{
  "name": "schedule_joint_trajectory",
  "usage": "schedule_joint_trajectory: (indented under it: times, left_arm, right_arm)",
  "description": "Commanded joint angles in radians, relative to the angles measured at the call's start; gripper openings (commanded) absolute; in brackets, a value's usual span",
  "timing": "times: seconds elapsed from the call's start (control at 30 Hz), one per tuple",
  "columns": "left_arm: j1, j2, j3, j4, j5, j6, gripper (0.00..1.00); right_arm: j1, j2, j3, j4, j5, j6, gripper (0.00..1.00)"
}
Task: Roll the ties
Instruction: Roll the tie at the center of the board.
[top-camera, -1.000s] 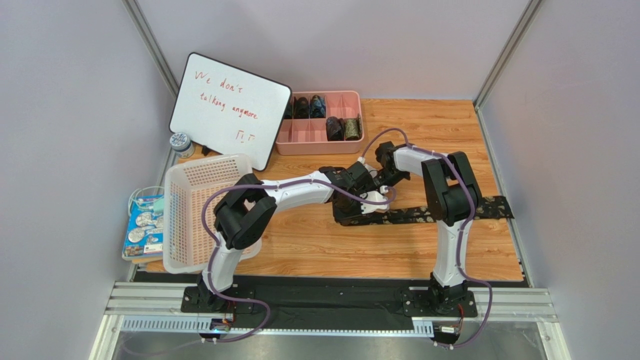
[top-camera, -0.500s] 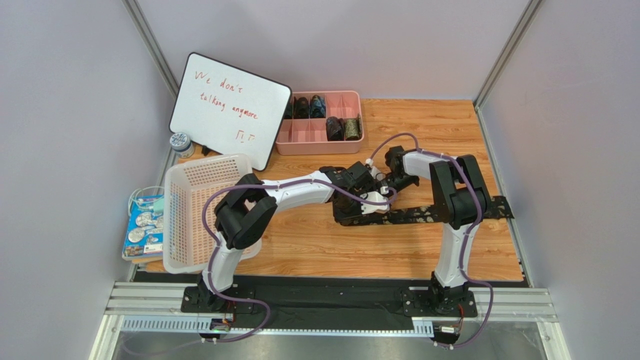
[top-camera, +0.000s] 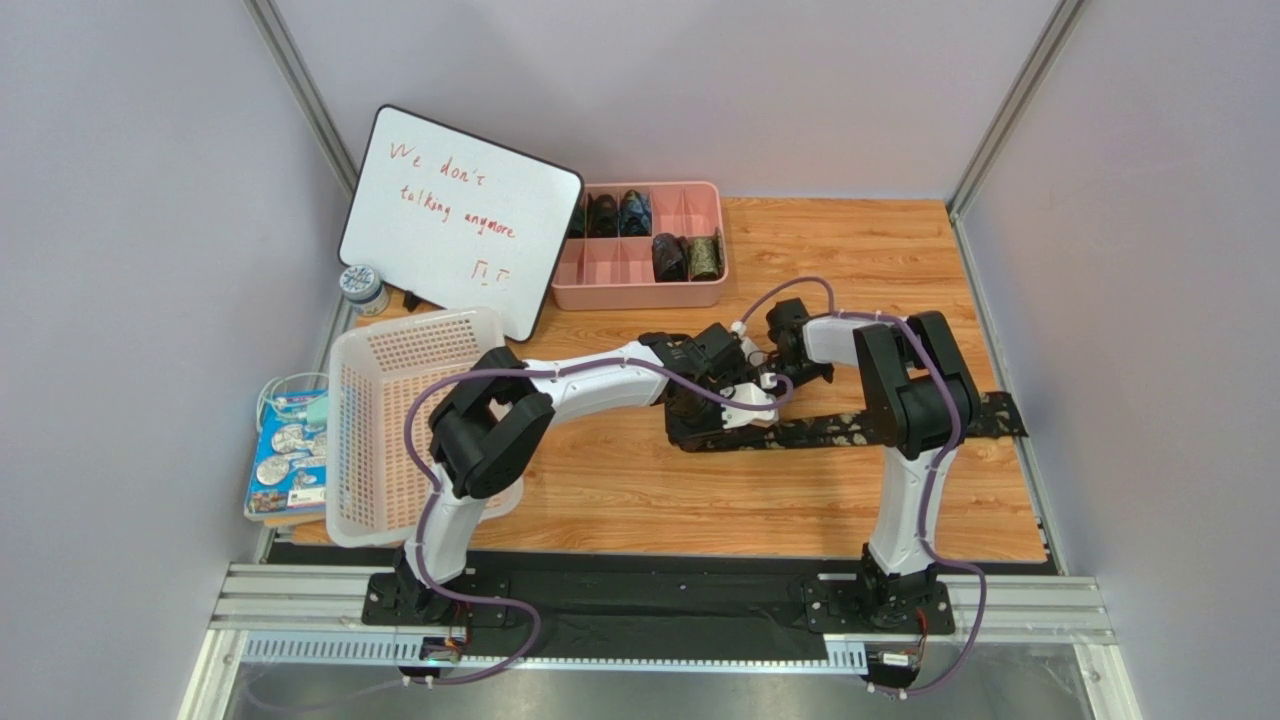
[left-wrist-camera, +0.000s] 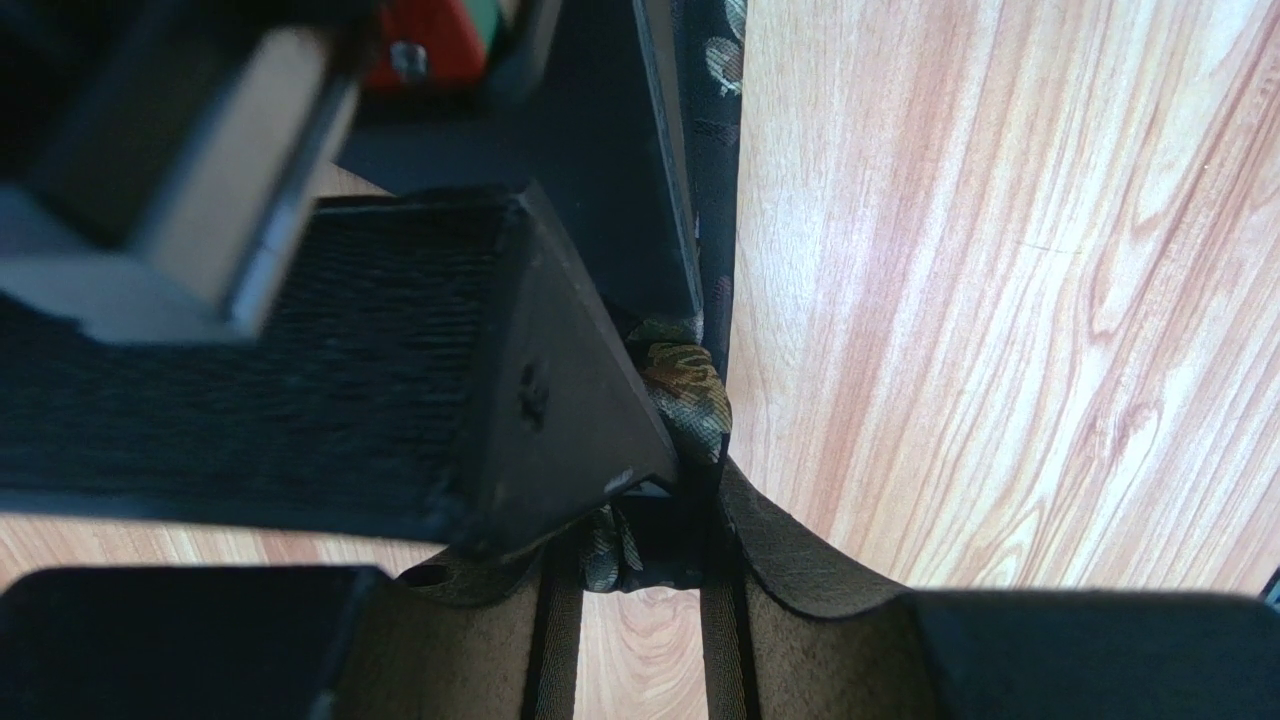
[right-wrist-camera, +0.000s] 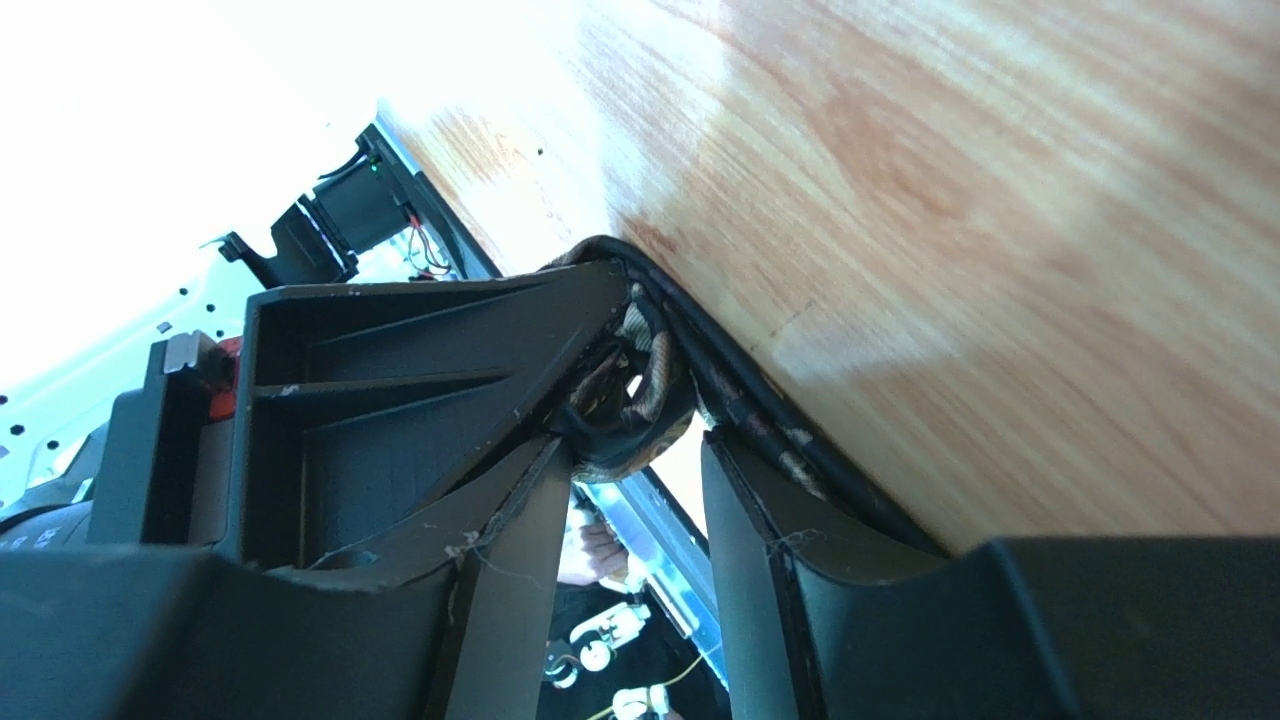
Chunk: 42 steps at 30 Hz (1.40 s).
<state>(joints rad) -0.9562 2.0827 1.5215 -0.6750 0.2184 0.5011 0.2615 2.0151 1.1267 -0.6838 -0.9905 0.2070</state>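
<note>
Your bench (top-camera: 902, 255) carries one flat tie (top-camera: 819, 431) running left to right across its middle, with the right arm standing over part of it. The tray (top-camera: 609, 267) at the far edge already holds rolled ties (top-camera: 669, 255), well apart from the work.

Both arms meet at the tie's left end. There your left tool (left-wrist-camera: 646, 525) is clamped on the tie, with a fold of patterned cloth pinched at its tips. Your right tool (right-wrist-camera: 634, 443) stands with its jaws apart. The coil (right-wrist-camera: 639, 393) sits right at their tips, and the jaws do not look to be pressing it.

The coil is small and looks only a few turns deep, so most of the rolling is probably left to do.

Watch for these:
- With only one tool gripping, the coil can spring loose if the left pinch slips off the cloth.
- The two tools are crowded together at the coil, so a careless turn of either wrist may knock the other or snag the cloth.
- If the flat length drags under the right arm, the turns may go on skewed and cone out sideways.
</note>
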Motion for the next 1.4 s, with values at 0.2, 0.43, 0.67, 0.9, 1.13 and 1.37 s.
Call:
schedule_joint_trajectory:
  times: [0.2,0.43,0.67,0.9,1.13,1.37]
  left_arm:
    - [-0.021,0.120,-0.081,-0.094,0.032,0.020,0.00]
    - [-0.016,0.070,-0.116,-0.063,0.036,0.028,0.21]
    - [0.039,-0.056,-0.164,0.047,0.114,-0.007,0.55]
    - [0.117,-0.242,-0.373,0.386,0.267,-0.079,0.64]
    - [0.208,-0.377,-0.622,0.847,0.332,-0.179,0.68]
    - [0.208,-0.309,-0.670,1.075,0.417,-0.260,0.78]
  right_arm:
    - [0.044,0.010,-0.024,0.101,0.032,0.035,0.01]
    - [0.004,0.011,-0.038,0.056,0.141,0.005,0.00]
    - [-0.004,0.053,-0.027,0.029,0.249,0.008,0.00]
    - [-0.011,0.085,-0.015,0.009,0.339,0.014,0.00]
    - [-0.018,0.119,0.013,-0.034,0.371,-0.015,0.00]
    - [-0.022,0.151,0.044,-0.048,0.412,-0.044,0.00]
